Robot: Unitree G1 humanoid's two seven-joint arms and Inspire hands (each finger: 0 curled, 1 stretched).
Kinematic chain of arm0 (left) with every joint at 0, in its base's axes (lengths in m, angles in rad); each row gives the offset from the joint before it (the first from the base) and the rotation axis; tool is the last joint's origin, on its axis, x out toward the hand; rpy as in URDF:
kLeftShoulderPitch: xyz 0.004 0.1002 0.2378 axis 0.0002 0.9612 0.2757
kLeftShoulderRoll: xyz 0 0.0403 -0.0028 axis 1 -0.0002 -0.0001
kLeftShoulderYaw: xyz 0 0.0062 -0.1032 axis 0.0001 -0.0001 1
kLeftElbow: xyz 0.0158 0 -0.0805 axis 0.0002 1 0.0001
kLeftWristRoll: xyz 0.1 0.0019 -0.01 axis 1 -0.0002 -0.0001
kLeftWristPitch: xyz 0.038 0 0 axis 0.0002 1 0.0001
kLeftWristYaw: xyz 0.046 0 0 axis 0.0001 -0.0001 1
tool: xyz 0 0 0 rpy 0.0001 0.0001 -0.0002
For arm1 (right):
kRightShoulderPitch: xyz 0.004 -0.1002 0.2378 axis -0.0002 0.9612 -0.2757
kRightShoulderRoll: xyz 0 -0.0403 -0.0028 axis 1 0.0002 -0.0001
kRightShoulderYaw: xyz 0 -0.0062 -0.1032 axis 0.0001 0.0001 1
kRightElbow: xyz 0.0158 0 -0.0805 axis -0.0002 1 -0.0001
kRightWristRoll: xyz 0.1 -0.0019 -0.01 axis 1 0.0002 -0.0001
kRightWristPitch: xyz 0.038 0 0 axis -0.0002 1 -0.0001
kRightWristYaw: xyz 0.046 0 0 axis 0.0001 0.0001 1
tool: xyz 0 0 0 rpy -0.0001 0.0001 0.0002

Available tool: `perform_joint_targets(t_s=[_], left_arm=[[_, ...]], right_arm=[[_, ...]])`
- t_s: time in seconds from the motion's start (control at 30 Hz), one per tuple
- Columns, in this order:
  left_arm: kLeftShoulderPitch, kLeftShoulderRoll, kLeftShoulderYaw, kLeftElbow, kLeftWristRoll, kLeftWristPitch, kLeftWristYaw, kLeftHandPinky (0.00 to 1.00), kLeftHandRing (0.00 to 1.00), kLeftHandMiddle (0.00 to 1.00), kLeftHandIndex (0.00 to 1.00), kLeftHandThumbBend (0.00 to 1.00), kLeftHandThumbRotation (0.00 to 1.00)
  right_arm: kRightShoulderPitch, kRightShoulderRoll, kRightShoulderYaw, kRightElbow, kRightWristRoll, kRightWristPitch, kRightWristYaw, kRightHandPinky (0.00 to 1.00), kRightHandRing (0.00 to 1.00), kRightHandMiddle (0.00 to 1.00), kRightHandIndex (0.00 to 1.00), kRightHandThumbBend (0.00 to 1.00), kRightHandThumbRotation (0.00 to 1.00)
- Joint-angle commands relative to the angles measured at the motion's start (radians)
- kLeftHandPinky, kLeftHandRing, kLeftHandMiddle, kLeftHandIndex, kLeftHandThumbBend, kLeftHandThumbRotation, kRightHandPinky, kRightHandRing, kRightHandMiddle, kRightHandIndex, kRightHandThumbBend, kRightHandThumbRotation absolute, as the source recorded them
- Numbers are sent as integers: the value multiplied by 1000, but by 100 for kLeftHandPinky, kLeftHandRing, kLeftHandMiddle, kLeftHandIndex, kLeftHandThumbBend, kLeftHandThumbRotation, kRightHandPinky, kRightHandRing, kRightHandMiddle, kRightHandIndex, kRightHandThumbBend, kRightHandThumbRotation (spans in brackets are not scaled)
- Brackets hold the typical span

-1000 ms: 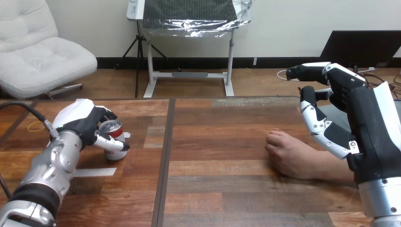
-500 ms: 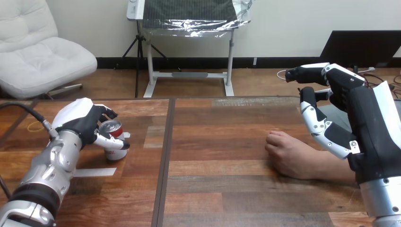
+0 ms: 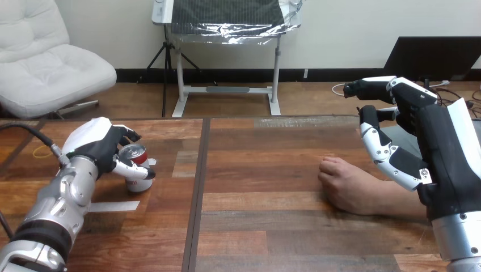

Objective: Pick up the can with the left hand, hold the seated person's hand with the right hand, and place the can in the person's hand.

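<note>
As nothing has moved, the left robot hand (image 3: 97, 148) still grips the can (image 3: 136, 168), unlifted; far right of the can, the right robot hand (image 3: 409, 144) hangs open above the person's hand (image 3: 347, 185).

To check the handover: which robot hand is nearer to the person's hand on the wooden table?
Right. The right hand hovers well above the person's hand, apart; the left hand is far off, curled round the red-and-silver can.

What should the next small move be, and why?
Probably lift the can off the table: the left robot hand is curled round it, while the right robot hand hangs open, apart from the person's hand.
</note>
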Motion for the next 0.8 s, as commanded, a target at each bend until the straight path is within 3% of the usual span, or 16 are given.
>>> perform_joint_targets(t_s=[0.0,0.77], left_arm=[[-28,0,13,-10,-11,-12,15,69,77,81,79,71,21],[-37,-7,12,12,-15,4,3,72,79,83,81,72,23]], right_arm=[[-46,-15,-12,-44,9,-10,4,60,76,72,64,17,0],[-50,-25,-17,-43,11,-7,9,61,75,71,63,19,0]])
